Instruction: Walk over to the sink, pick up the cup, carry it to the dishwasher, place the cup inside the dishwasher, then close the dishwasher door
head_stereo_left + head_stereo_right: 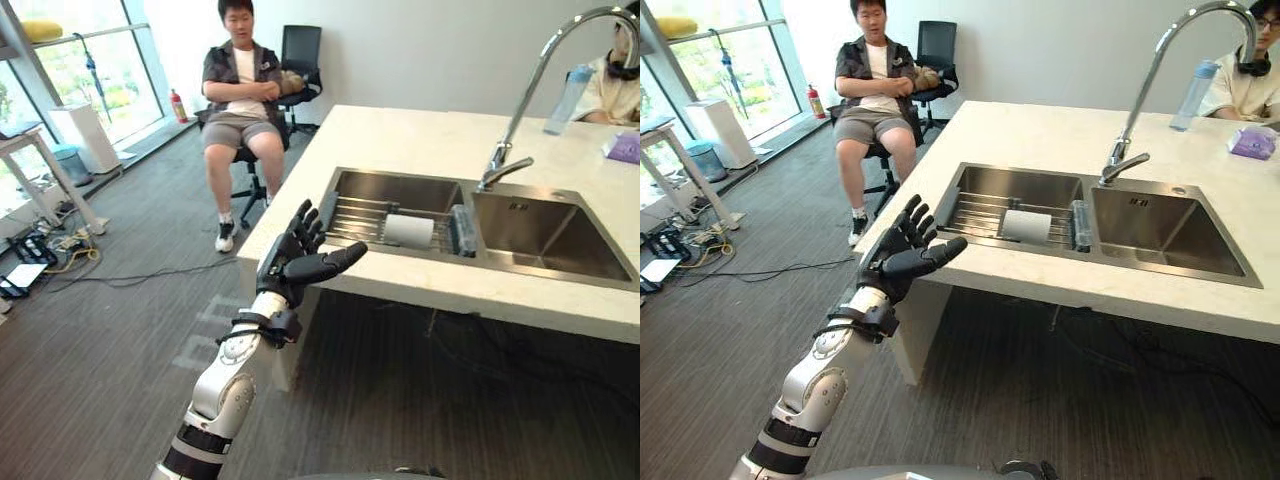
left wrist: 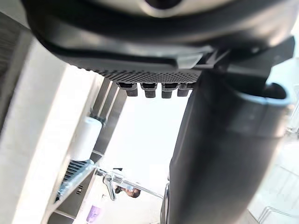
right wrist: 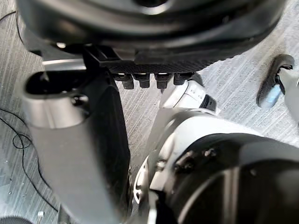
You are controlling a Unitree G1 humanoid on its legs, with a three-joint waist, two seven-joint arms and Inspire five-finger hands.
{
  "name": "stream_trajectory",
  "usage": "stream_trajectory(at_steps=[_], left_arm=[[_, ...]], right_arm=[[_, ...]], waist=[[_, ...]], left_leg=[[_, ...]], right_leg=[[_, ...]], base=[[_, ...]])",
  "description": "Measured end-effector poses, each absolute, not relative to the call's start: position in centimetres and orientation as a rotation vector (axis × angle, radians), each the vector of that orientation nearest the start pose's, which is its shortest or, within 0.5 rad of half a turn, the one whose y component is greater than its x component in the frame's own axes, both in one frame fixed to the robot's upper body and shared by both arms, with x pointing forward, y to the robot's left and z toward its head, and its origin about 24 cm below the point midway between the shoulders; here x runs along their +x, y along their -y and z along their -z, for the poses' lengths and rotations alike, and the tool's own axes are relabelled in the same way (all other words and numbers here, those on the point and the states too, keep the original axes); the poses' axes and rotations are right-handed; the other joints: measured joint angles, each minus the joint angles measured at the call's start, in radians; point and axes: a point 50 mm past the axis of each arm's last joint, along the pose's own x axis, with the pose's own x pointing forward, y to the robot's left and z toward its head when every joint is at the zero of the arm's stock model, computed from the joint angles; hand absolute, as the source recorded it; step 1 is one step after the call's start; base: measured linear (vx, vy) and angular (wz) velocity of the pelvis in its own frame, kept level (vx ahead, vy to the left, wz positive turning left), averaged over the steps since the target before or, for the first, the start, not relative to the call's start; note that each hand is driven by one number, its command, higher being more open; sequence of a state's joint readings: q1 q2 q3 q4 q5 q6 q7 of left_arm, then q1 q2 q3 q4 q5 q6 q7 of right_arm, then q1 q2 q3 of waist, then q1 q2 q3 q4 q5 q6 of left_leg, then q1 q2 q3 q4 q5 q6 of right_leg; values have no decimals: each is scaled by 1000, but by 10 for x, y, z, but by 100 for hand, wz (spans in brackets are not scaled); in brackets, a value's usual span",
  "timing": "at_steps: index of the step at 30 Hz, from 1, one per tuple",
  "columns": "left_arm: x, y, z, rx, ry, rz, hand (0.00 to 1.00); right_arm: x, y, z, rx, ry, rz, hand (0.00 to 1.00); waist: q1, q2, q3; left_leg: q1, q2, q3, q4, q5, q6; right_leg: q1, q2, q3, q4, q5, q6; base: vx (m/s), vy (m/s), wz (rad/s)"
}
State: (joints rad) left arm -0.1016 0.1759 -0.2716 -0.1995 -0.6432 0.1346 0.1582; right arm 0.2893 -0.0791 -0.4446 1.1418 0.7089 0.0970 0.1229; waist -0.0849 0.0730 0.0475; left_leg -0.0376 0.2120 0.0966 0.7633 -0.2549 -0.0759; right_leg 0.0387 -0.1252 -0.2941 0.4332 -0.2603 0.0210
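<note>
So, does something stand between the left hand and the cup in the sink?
Nothing visible blocks the way. The left hand is open and hovers just off the counter corner. The white cup lies on its side on the wire rack in the left basin. Between them is just bare counter edge and the basin's rim.

The two head views looked down from above and behind the left hand (image 1: 290,262), facing the counter (image 1: 420,140) and the sink (image 1: 400,190) beyond it at middle range. They shared that whole scene, offset slightly sideways. The left wrist view looked along the left hand from very close, sharing the sink and the cup (image 2: 85,138) beyond it. The right wrist view looked closely along the right hand (image 3: 149,32) at the floor (image 3: 233,79).
</note>
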Motion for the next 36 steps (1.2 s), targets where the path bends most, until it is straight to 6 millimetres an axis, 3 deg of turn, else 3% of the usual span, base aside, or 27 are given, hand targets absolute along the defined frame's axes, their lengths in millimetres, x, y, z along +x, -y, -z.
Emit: stream_trajectory(at_steps=[1,2,4,6,7,8,10,11,12,14,18,21,23,25,26,27,28,29,31,32,33,34,35,36], left_arm=[[260,-103,-91,-444,12,253,100],[260,-102,-92,-444,23,254,100],[260,-98,-96,-467,50,266,100],[259,-98,-101,-480,89,270,100],[259,-99,-103,-480,99,271,100],[257,-100,-111,-486,145,275,100],[255,-100,-119,-497,188,280,100],[254,-105,-121,-487,215,268,100],[255,-110,-122,-479,226,254,100],[257,-117,-122,-458,241,218,100],[257,-131,-117,-434,234,129,100],[256,-136,-117,-416,241,97,100],[256,-136,-117,-406,242,96,100],[255,-136,-113,-385,227,95,100],[254,-136,-112,-382,220,92,100],[253,-137,-109,-368,215,84,100],[253,-138,-109,-366,215,81,100],[253,-139,-110,-360,223,77,100],[253,-140,-111,-330,235,83,100],[253,-139,-112,-300,239,95,100],[253,-141,-113,-268,244,109,100],[254,-144,-114,-243,249,116,100],[254,-144,-113,-247,246,115,100],[253,-138,-111,-284,243,122,100]], right_arm=[[-22,224,170,837,-1143,891,100],[-21,227,169,828,-1136,891,100],[-18,237,166,800,-1115,901,100],[-7,244,163,783,-1071,881,100],[-3,246,163,781,-1054,871,100],[5,250,161,759,-1034,843,100],[10,254,160,751,-1018,828,100],[14,244,163,775,-1028,815,100],[16,235,165,795,-1037,792,100],[18,226,167,819,-1050,777,100],[14,222,169,813,-1101,768,100],[13,225,169,787,-1126,758,100],[7,226,169,767,-1157,771,100],[-5,228,169,766,-1182,822,100],[-8,228,169,768,-1188,837,100],[-14,228,169,781,-1193,862,100],[-14,227,169,789,-1189,870,100],[-14,229,169,794,-1180,882,100],[-14,229,169,797,-1176,889,100],[-14,228,169,814,-1170,903,100],[-15,224,170,827,-1180,910,100],[-18,216,172,840,-1203,915,100],[-19,216,172,840,-1207,919,100],[-18,222,171,823,-1204,931,100]], waist=[[1,-2,20],[2,0,31],[8,11,35],[31,1,42],[35,-1,43],[39,0,43],[41,14,43],[44,-16,46],[44,-43,37],[43,-56,47],[47,-59,50],[50,-55,46],[47,-58,48],[42,-72,52],[39,-63,49],[38,-58,48],[39,-57,46],[39,-55,47],[37,-46,53],[35,-53,51],[36,-79,44],[34,-114,44],[36,-110,44],[49,-65,44]], left_leg=[[-41,8,-4,123,113,23],[-62,12,-5,178,154,33],[-113,-6,-1,226,46,24],[-146,-74,6,74,-34,32],[-147,-91,14,4,-33,32],[-140,-135,20,-248,19,35],[-125,-144,10,-430,199,47],[-93,-156,38,-438,229,60],[-88,-168,59,-460,221,66],[-93,-171,82,-458,206,70],[-91,-165,117,-438,159,69],[-72,-156,143,-451,143,64],[-37,-157,147,-486,141,68],[27,-183,134,-536,141,77],[45,-184,127,-548,143,82],[68,-184,115,-562,140,85],[75,-183,110,-568,139,83],[80,-169,92,-573,138,75],[77,-132,57,-578,139,47],[71,-111,28,-577,140,22],[64,-111,1,-574,143,-17],[69,-113,-28,-573,140,-46],[71,-104,-32,-574,143,-53],[69,-47,-40,-589,153,-75]], right_leg=[[45,0,18,-32,-7,-8],[69,0,25,-46,-8,-11],[104,-3,47,-70,-17,-27],[135,-18,100,-111,-17,-28],[140,-21,114,-119,-17,-28],[155,-23,148,-138,-19,-23],[156,-4,175,-142,-33,5],[169,-20,199,-145,-46,22],[168,-38,204,-167,-46,24],[169,-47,218,-200,-30,43],[171,-58,239,-225,-20,53],[125,-61,204,-134,-15,63],[34,-83,178,71,-6,118],[-64,-142,167,321,72,221],[-78,-158,157,366,87,218],[-84,-182,119,389,47,168],[-92,-195,97,378,16,141],[-106,-206,65,315,-17,114],[-125,-205,55,163,-22,106],[-129,-200,71,50,5,107],[-124,-206,96,-71,125,84],[-105,-214,109,-93,184,164],[-98,-203,102,-99,171,171],[-88,-149,70,-126,159,152]], base=[[237,-203,-36],[210,-154,-39],[168,-76,-43],[199,-20,-70],[328,100,-85],[287,133,-65],[234,160,-59],[216,137,-56],[202,103,-48],[158,58,-30],[110,32,-32],[76,9,-29],[78,34,-7],[121,61,18],[121,53,29],[125,12,22],[121,-41,29],[145,-105,35],[129,-177,48],[144,-292,63],[194,-437,87],[179,-422,64],[183,-432,46],[167,-335,14]])
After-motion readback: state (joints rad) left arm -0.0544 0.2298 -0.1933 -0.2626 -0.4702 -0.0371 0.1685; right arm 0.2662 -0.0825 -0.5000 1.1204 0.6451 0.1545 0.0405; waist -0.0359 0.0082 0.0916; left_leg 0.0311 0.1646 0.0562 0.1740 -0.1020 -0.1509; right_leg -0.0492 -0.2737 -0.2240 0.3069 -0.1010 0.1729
